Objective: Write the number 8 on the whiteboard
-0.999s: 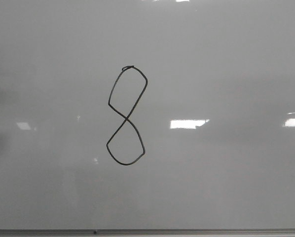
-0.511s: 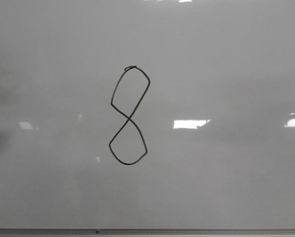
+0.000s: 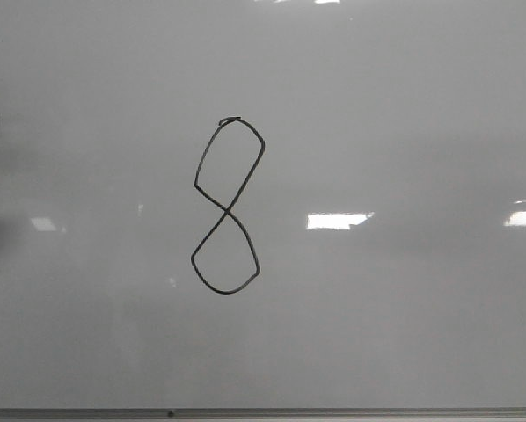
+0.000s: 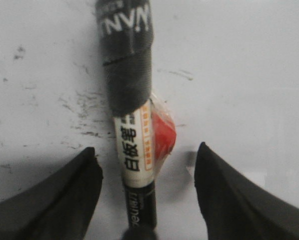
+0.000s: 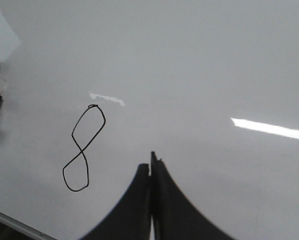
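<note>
The whiteboard (image 3: 404,105) is a glossy pale grey surface that fills the front view, with a thin grey frame edge along its bottom and bright rectangular glare patches at mid-height. The number 8 (image 3: 227,205) is drawn on it in a thin black line, tall and narrow, just left of centre. A marker (image 4: 133,135) with a black cap and a white label lies against a scuffed patch of the board (image 4: 249,65).

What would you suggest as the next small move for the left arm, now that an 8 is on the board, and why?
Probably just back the left claw away. The number 8 looks complete on the whiteboard, both loops closed. The marker lies between the open fingers, apparently already released, so nothing seems left to draw.
</note>
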Controlling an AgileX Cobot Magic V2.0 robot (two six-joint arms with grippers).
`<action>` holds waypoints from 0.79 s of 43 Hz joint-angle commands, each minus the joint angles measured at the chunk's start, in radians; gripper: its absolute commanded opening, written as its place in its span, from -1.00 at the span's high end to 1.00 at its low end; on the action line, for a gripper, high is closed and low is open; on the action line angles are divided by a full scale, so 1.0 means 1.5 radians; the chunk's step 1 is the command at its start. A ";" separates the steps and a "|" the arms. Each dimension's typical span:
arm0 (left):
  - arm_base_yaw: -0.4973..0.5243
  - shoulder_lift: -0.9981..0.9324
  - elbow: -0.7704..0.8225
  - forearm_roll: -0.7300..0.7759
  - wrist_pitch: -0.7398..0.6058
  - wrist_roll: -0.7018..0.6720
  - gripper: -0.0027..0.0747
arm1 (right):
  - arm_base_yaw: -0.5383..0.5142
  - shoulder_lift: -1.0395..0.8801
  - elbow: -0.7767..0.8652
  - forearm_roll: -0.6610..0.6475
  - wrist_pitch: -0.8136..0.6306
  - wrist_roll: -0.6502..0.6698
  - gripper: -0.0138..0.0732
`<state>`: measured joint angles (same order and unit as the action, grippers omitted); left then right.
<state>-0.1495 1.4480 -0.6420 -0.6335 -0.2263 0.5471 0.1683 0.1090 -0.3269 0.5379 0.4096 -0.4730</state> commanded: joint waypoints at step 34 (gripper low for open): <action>-0.004 -0.641 0.095 0.007 0.248 0.033 0.98 | -0.004 0.009 -0.017 0.012 -0.054 -0.002 0.81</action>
<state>-0.1512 0.5472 -0.4926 -0.6196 0.1800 0.5983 0.1683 0.1090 -0.3269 0.5379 0.4096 -0.4730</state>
